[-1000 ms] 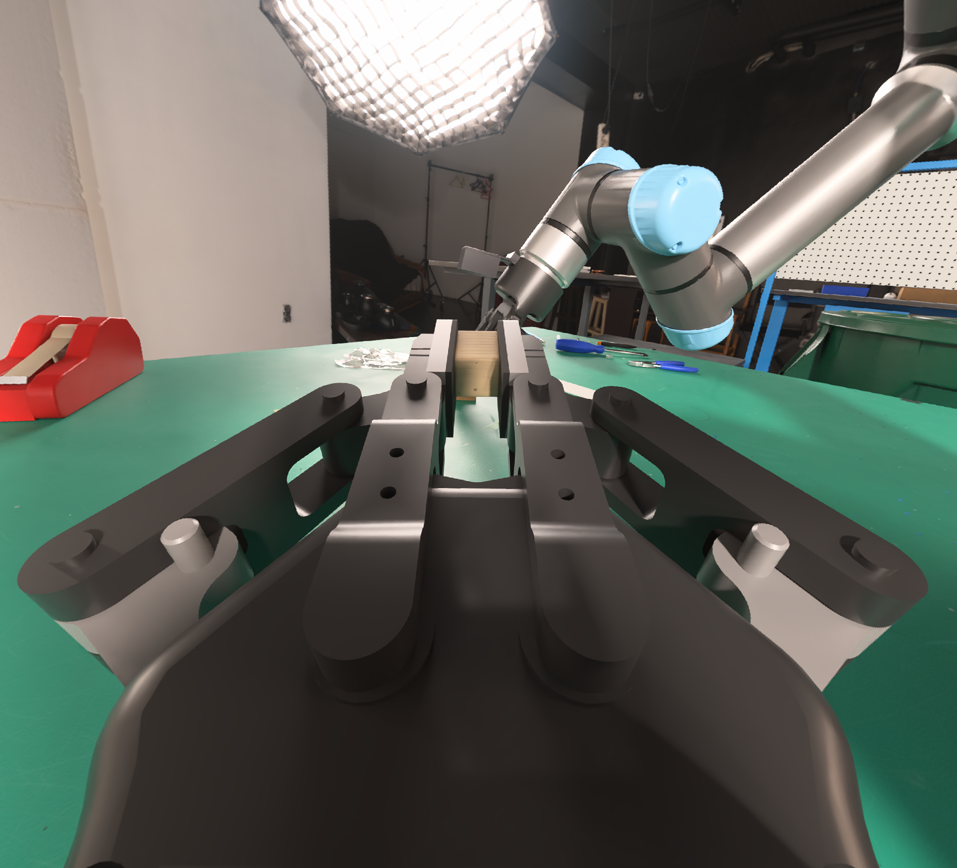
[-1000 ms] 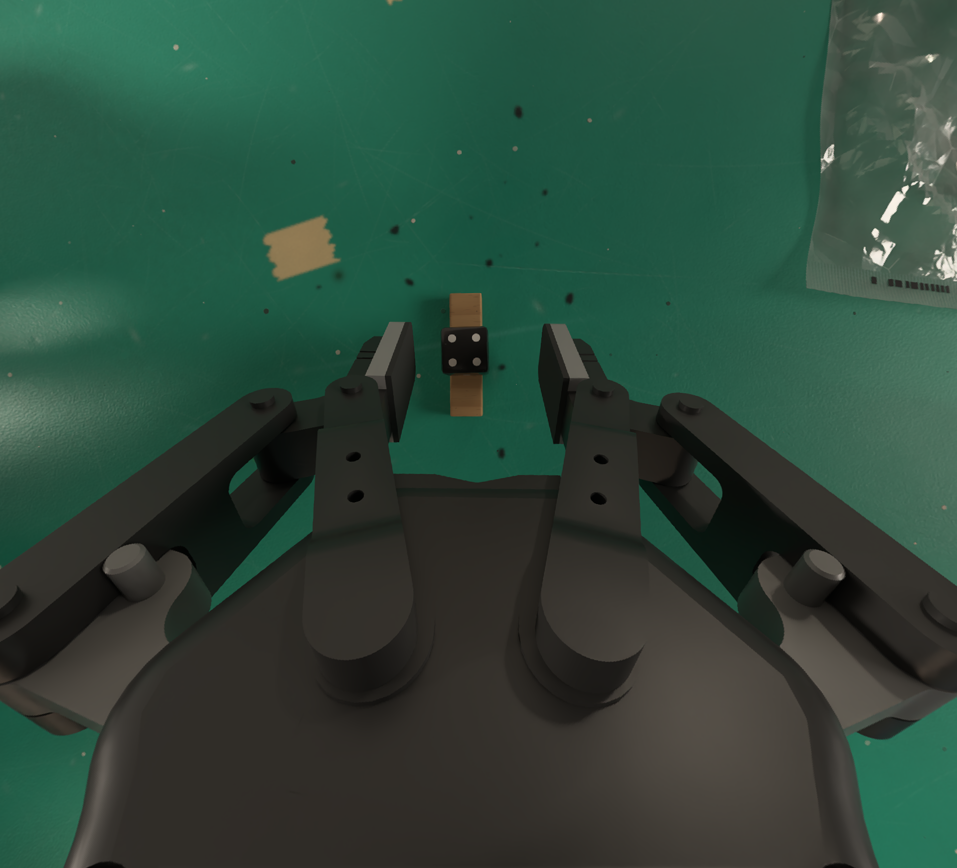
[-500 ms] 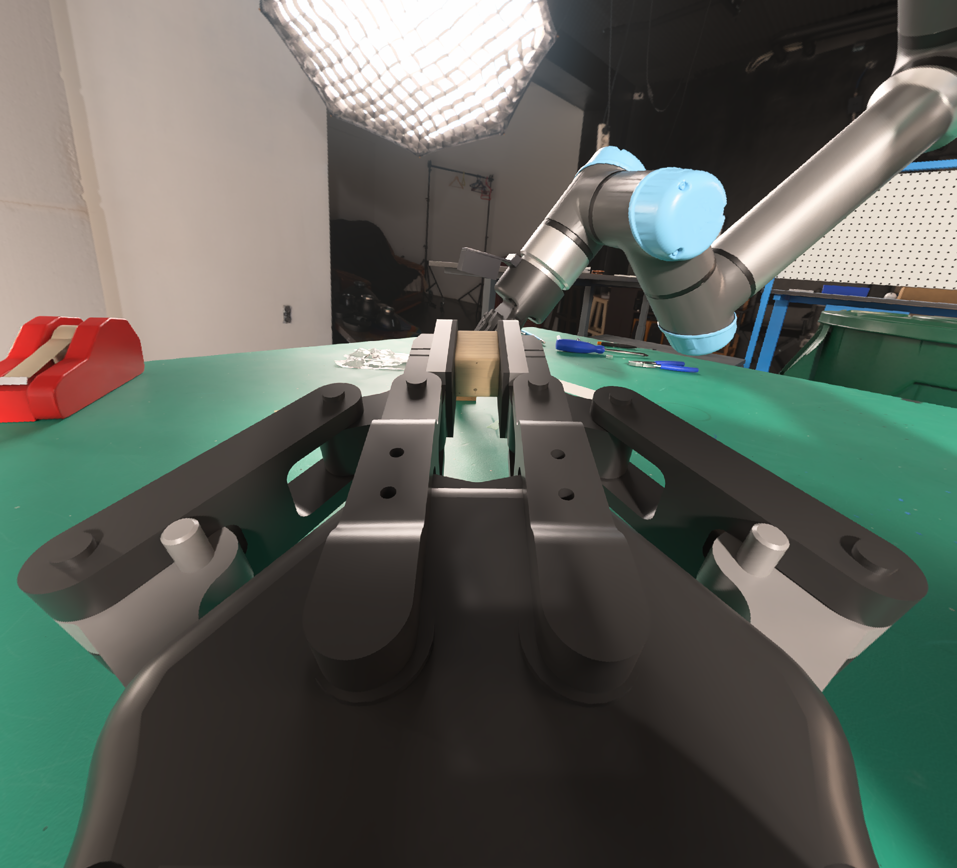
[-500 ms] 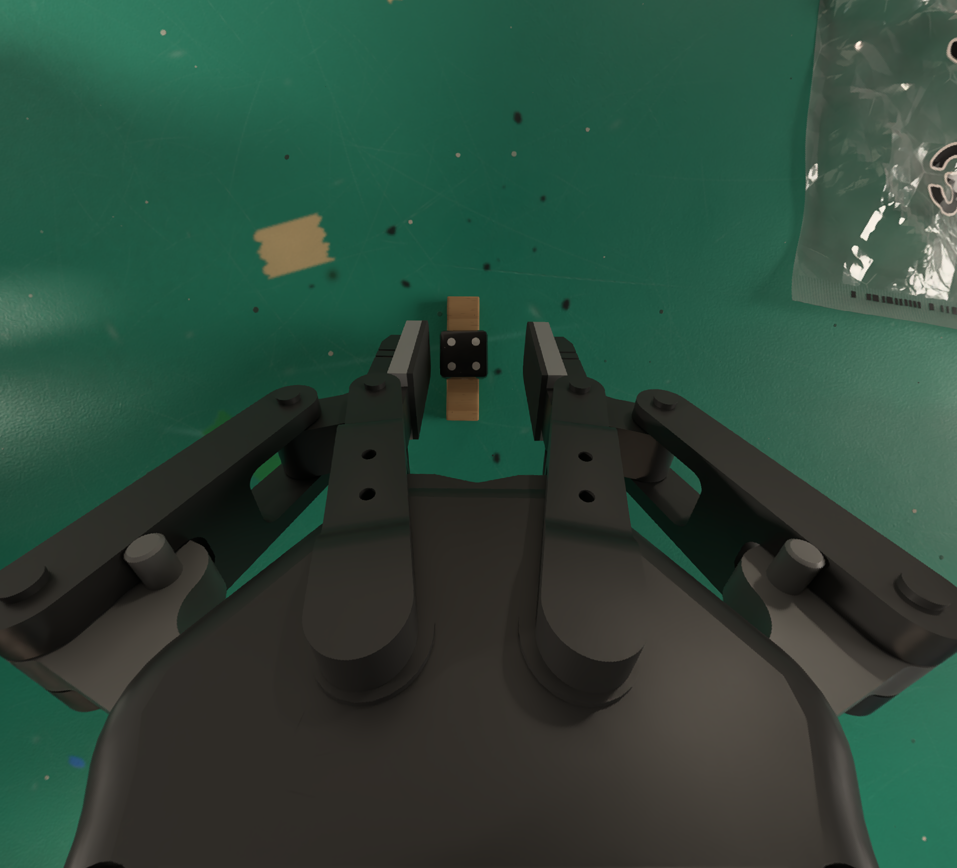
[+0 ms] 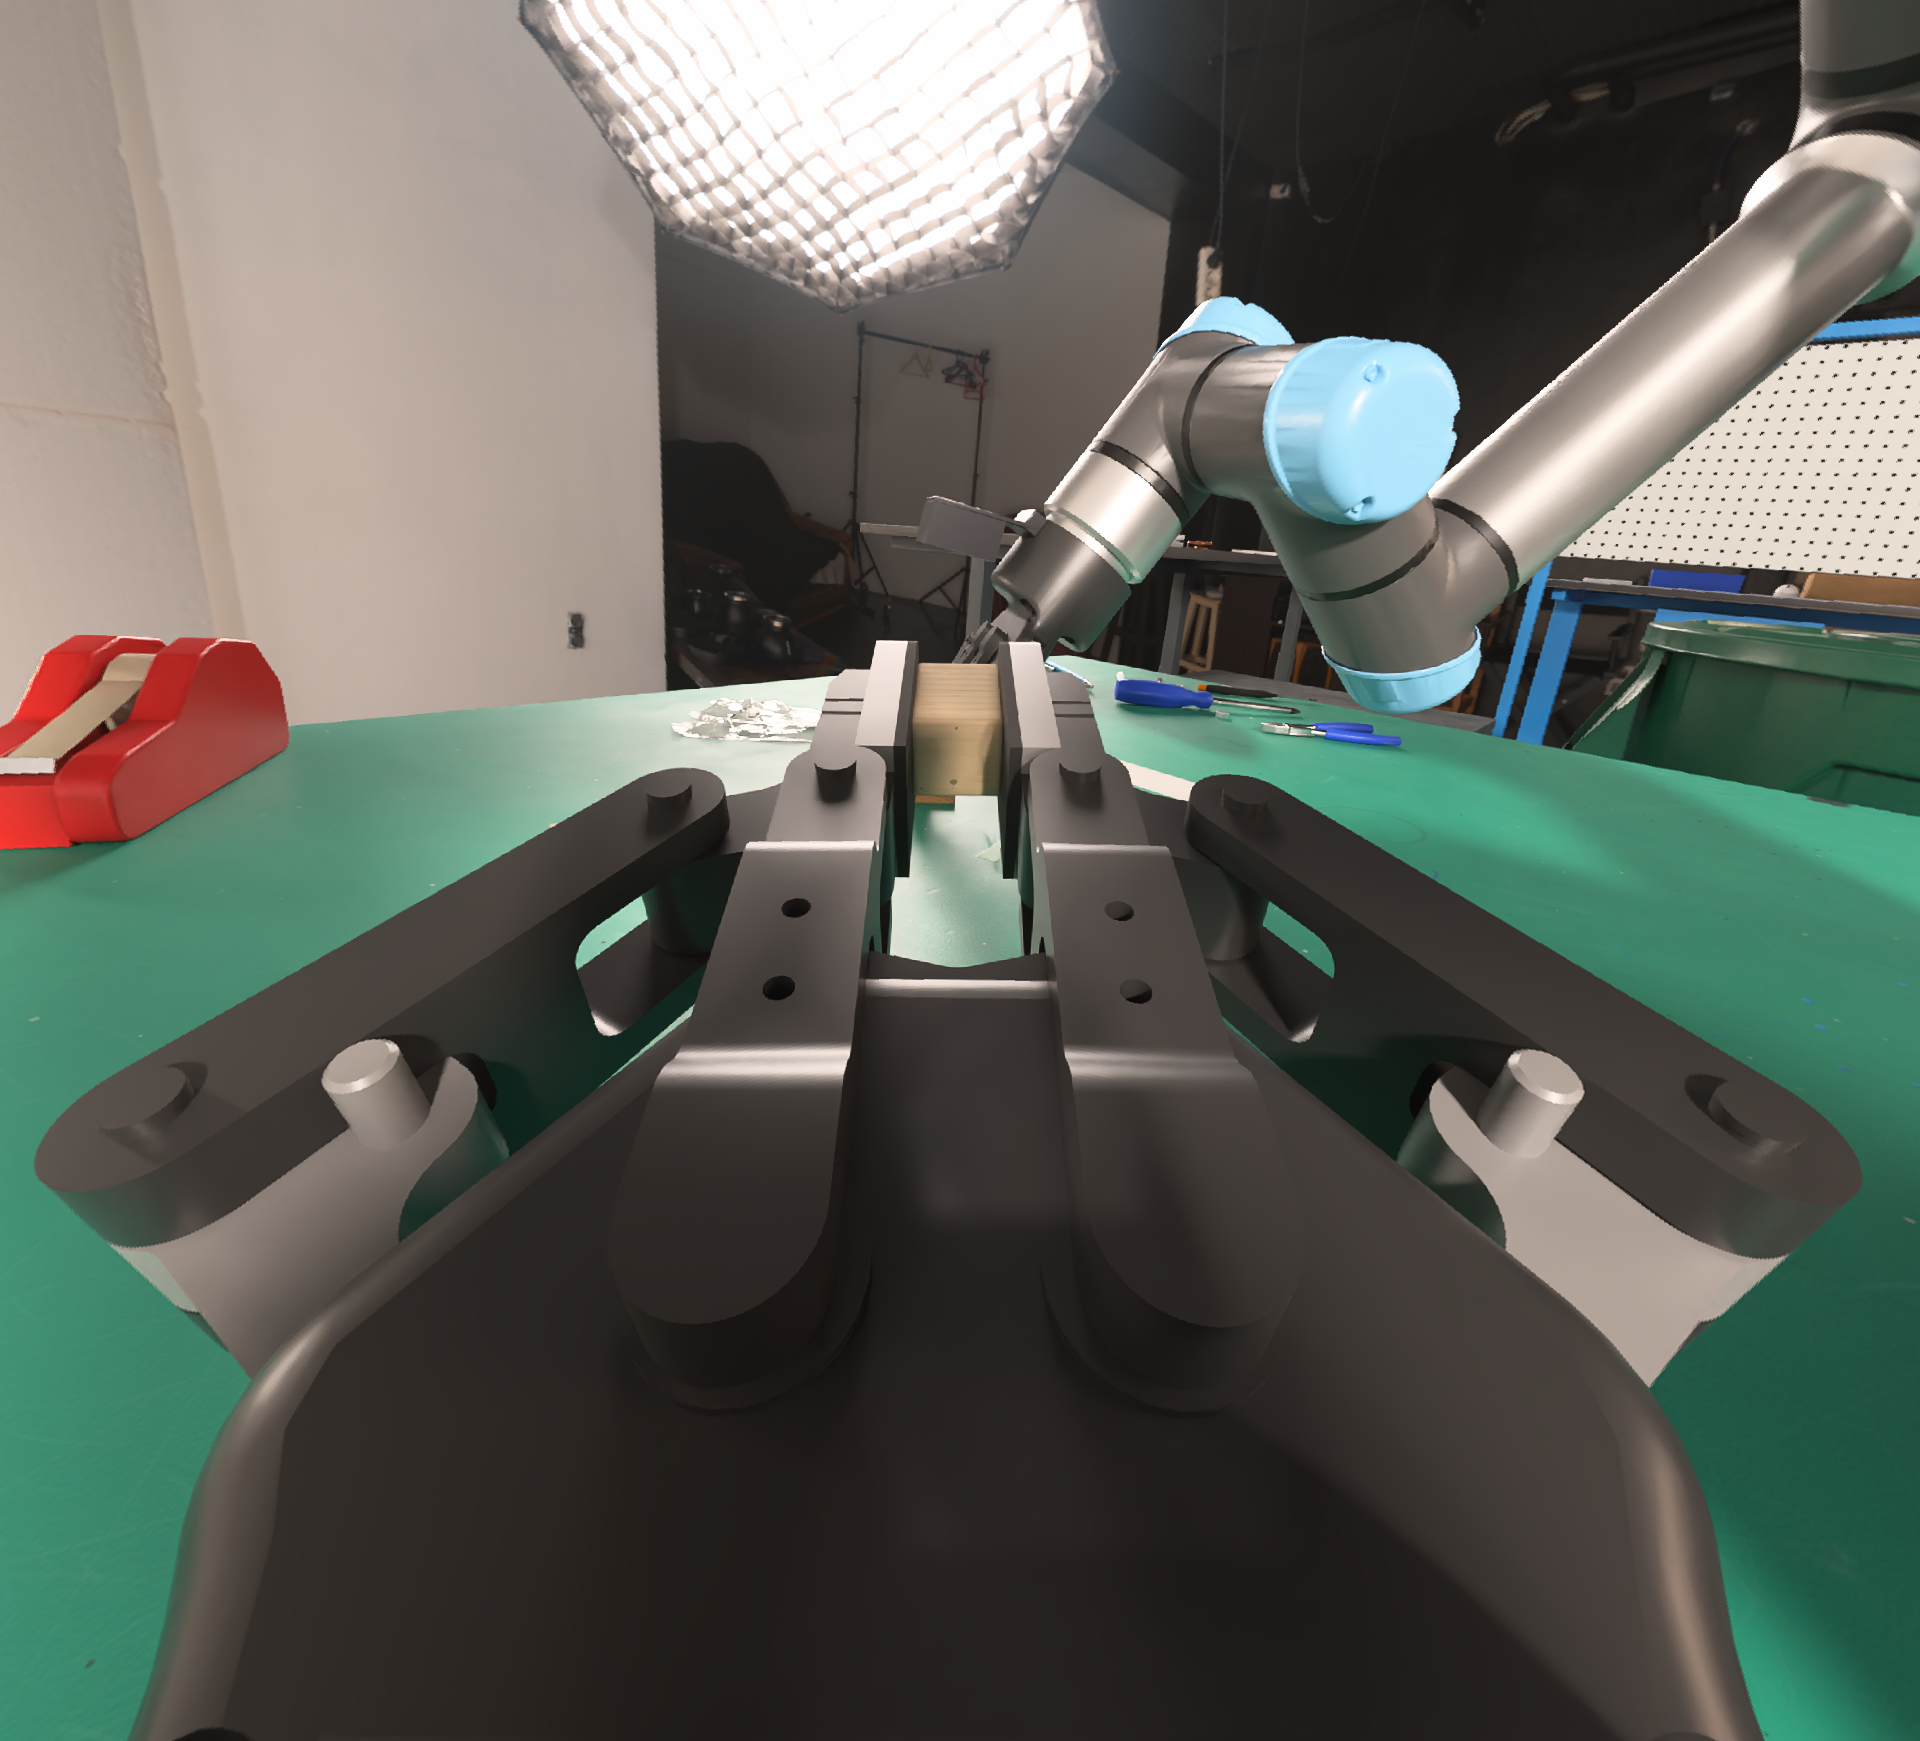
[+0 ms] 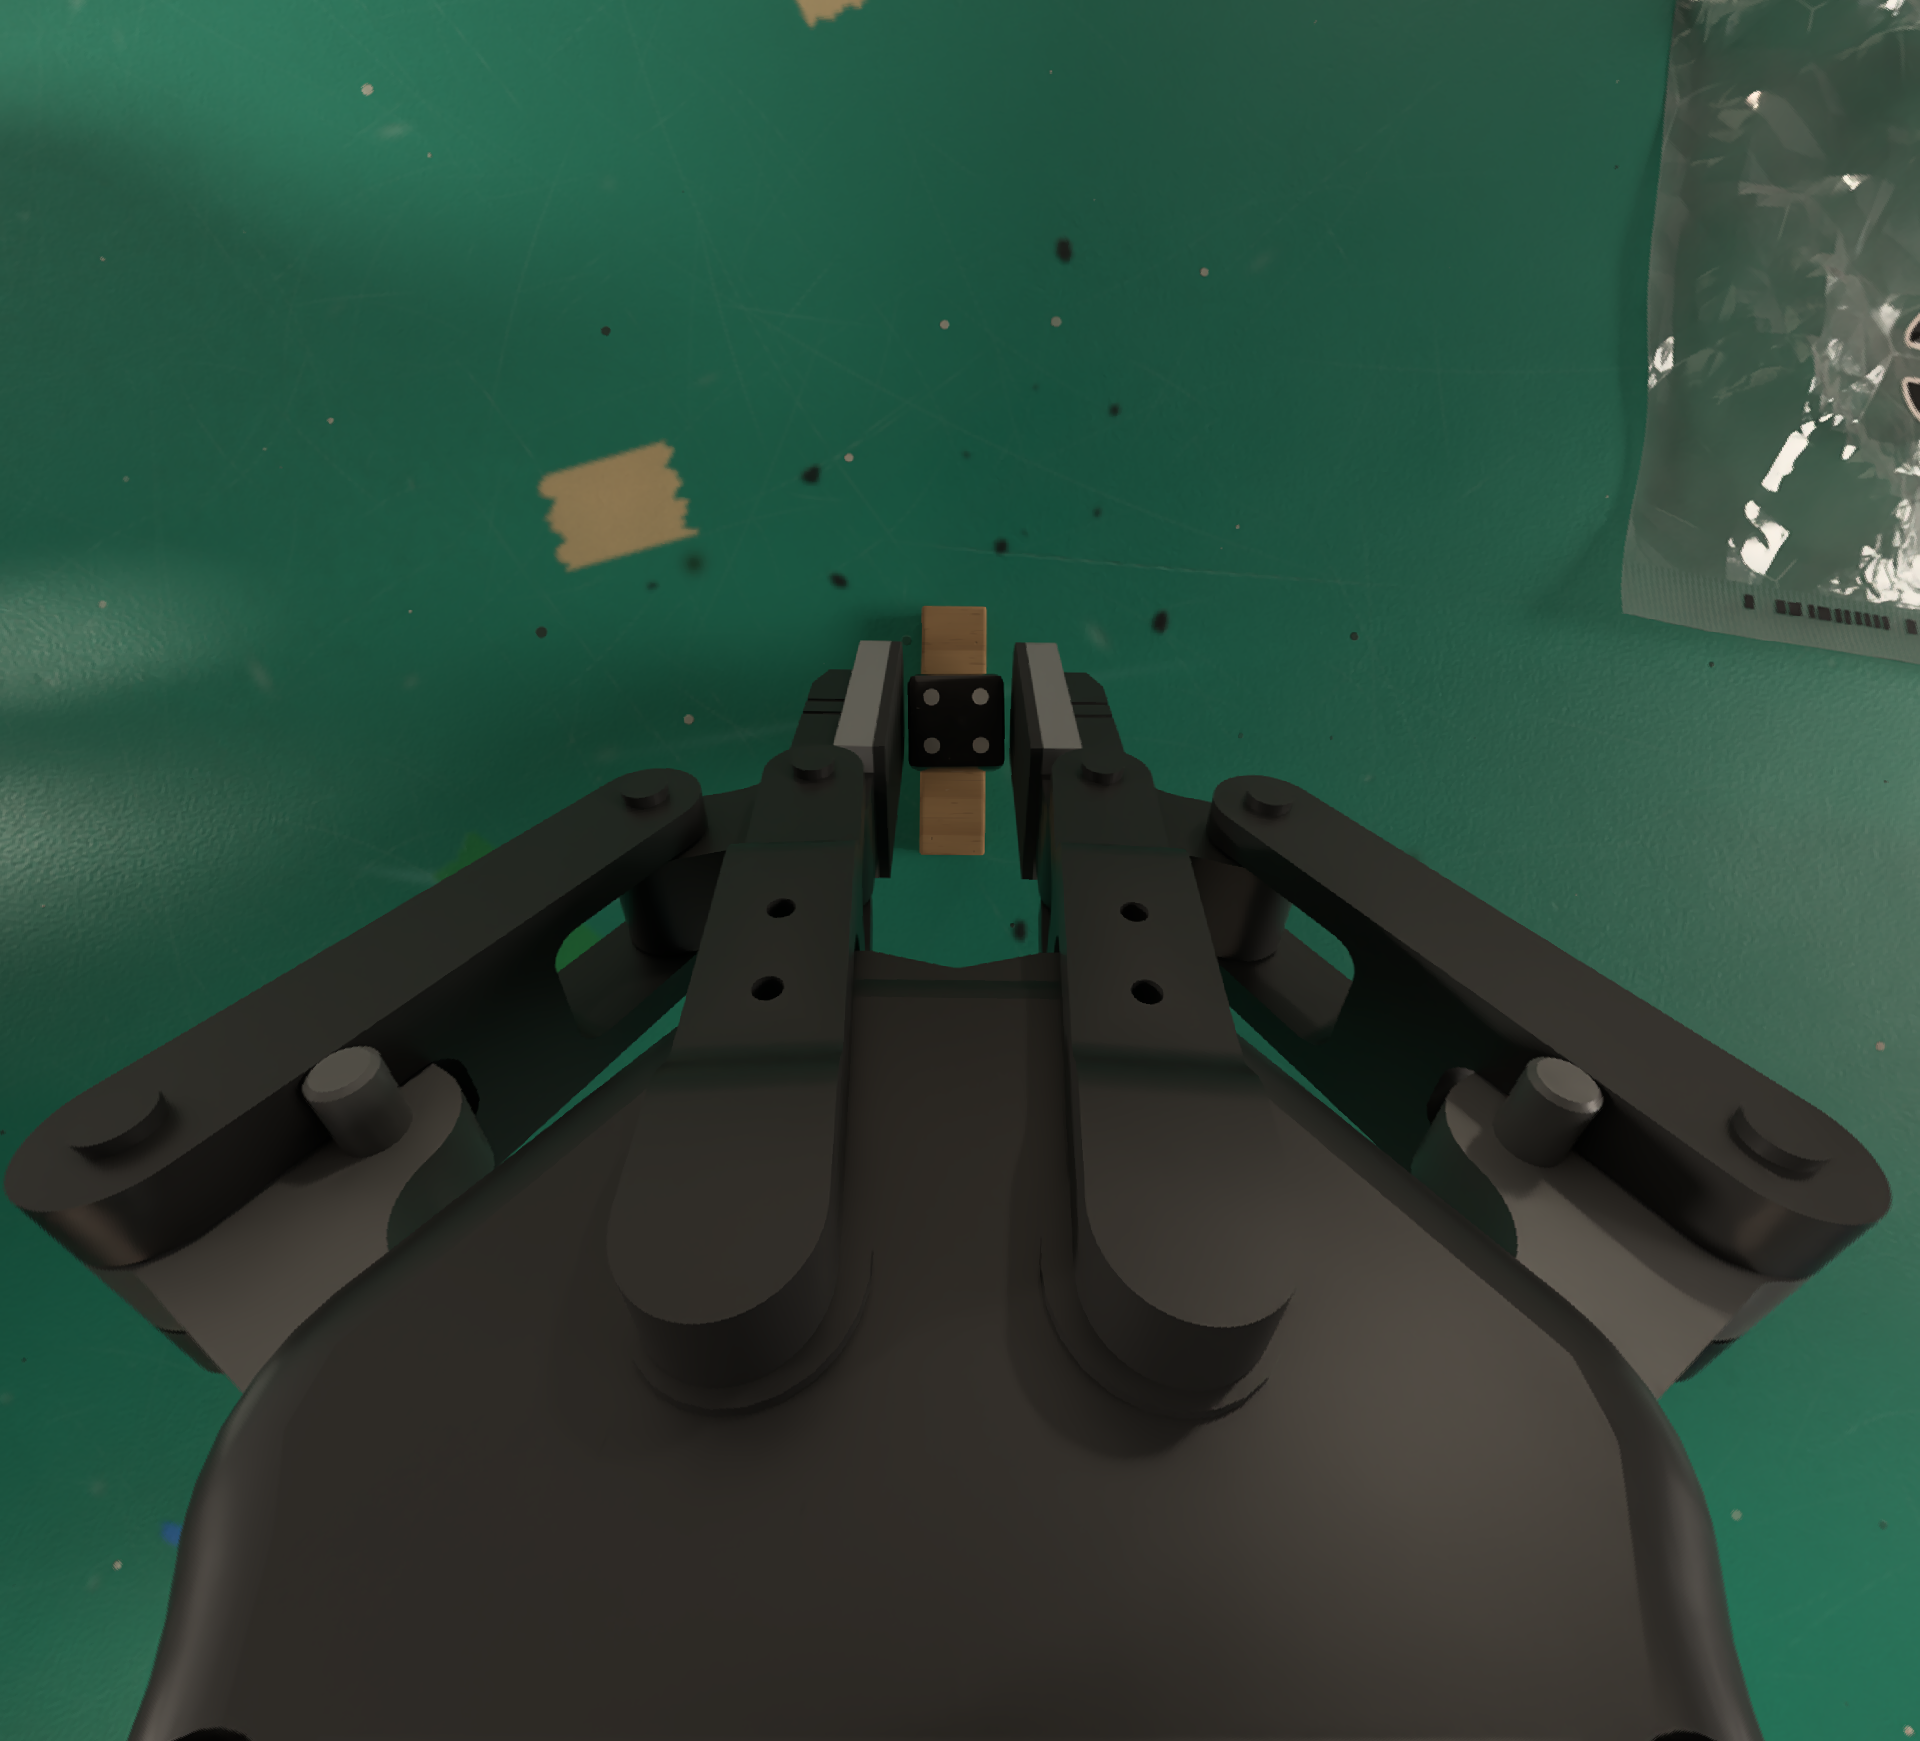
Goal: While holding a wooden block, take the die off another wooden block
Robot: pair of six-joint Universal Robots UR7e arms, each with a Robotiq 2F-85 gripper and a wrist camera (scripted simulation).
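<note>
In the left wrist view my left gripper [image 5: 956, 725] is shut on a pale wooden block [image 5: 956, 741] and holds it level above the green table. In the right wrist view my right gripper [image 6: 956, 704] points straight down. Its two pads sit against the left and right sides of a black die [image 6: 956, 721] with four white pips up. The die rests on a second, narrow wooden block [image 6: 953, 813] lying on the table. The right arm [image 5: 1351, 486] also shows in the left wrist view, reaching down behind the held block.
A red tape dispenser [image 5: 135, 735] stands at the left. A clear plastic bag [image 6: 1787, 289] lies right of the die. Two tan tape strips [image 6: 618, 505] are stuck to the table. A blue screwdriver [image 5: 1164, 694], pliers [image 5: 1340, 733] and a green bin [image 5: 1766, 704] lie at the far right.
My right gripper's jaws have closed in from wide apart to the sides of the die. The left gripper and its block have not moved.
</note>
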